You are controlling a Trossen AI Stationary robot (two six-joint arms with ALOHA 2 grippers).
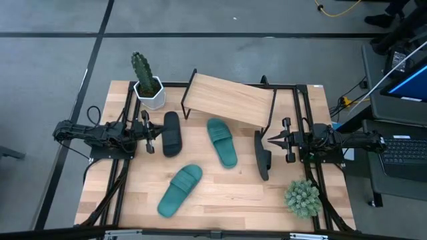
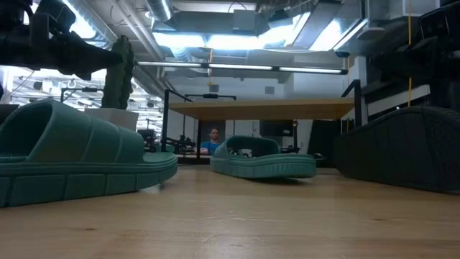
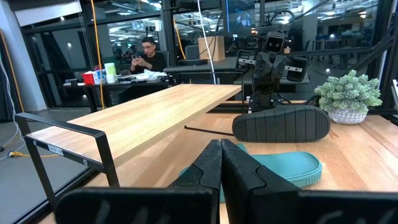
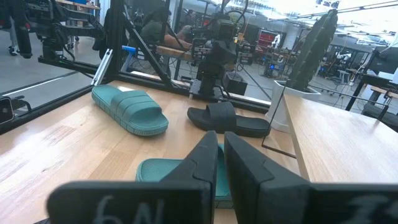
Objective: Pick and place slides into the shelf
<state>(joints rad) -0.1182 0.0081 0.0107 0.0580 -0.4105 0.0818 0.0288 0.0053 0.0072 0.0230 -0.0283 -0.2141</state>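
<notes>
High view: the shelf stands at the far middle of the tabletop, its board bare. Four slides lie on the tabletop in front of it. One black slide lies flat just beside the left claw. One teal slide lies at centre, just in front of the shelf's near edge. A second teal slide lies at an angle toward the near edge, with open wood around it. A second black slide stands on its side edge just beside the right claw, below the shelf's right leg. A potted cactus sits at the shelf's left end; a small green plant occupies the near right corner.

Low view: the near teal slide fills the left foreground; the centre teal slide lies beyond it under the shelf board. Bare wood lies between them.

Left wrist view: the left claw is closed, fingers together, holding nothing. The tipped black slide lies ahead.

Right wrist view: the right claw is closed and empty, with the flat black slide ahead.
</notes>
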